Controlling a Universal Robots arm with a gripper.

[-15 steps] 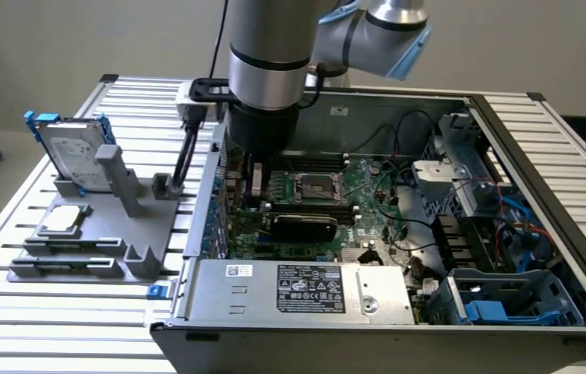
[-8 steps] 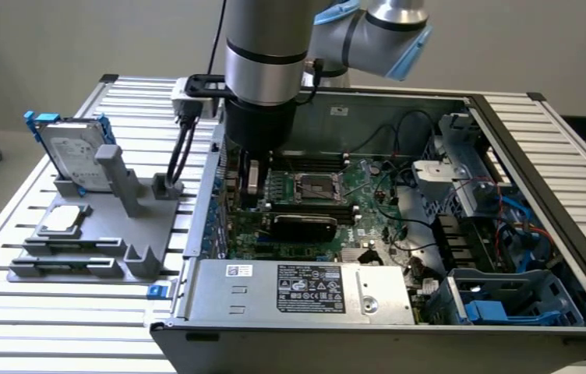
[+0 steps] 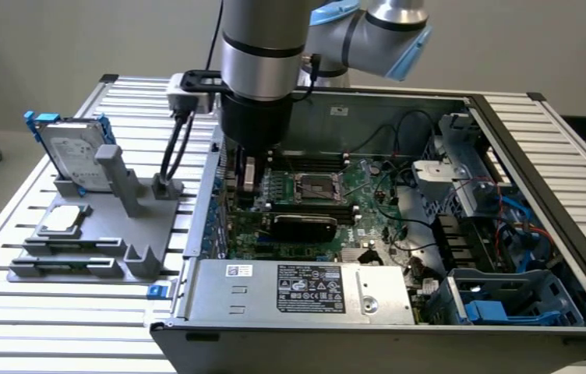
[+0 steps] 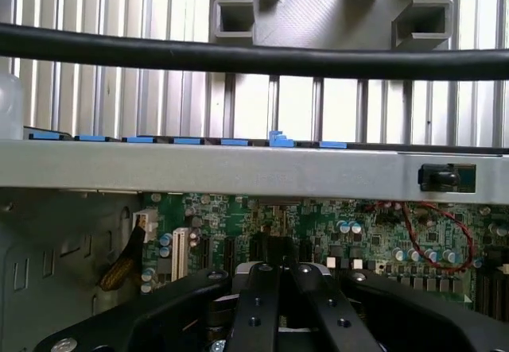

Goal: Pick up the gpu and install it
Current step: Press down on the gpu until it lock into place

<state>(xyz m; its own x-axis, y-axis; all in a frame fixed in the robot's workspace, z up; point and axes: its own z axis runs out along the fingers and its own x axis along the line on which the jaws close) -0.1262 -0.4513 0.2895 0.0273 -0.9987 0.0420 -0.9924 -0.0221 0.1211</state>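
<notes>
**Arm lowered into the open computer case**

In the exterior view the gripper (image 3: 249,181) reaches down inside the open computer case (image 3: 542,156), over the side of the motherboard (image 3: 371,195) toward that view's left; the wrist view adds the gripper's (image 4: 282,284) black fingers (image 4: 262,304) drawn close together, and whether they clamp anything between them I cannot tell.

The wrist view also shows the case's grey side wall (image 4: 238,169) with blue tabs along it, a black cable (image 4: 254,58) crossing in front, and green board with capacitors below.

The case holds the motherboard with its CPU socket (image 3: 314,185), a black cooler (image 3: 304,226) beside it, a labelled power supply (image 3: 304,290) and a blue drive cage (image 3: 506,300) (nearest the camera).

Outside the case, on the slatted table (image 3: 22,312), a grey fixture (image 3: 96,241) carries a hard drive (image 3: 69,152) standing upright in a blue caddy, and a small square silver chip (image 3: 62,220) lying flat.
</notes>
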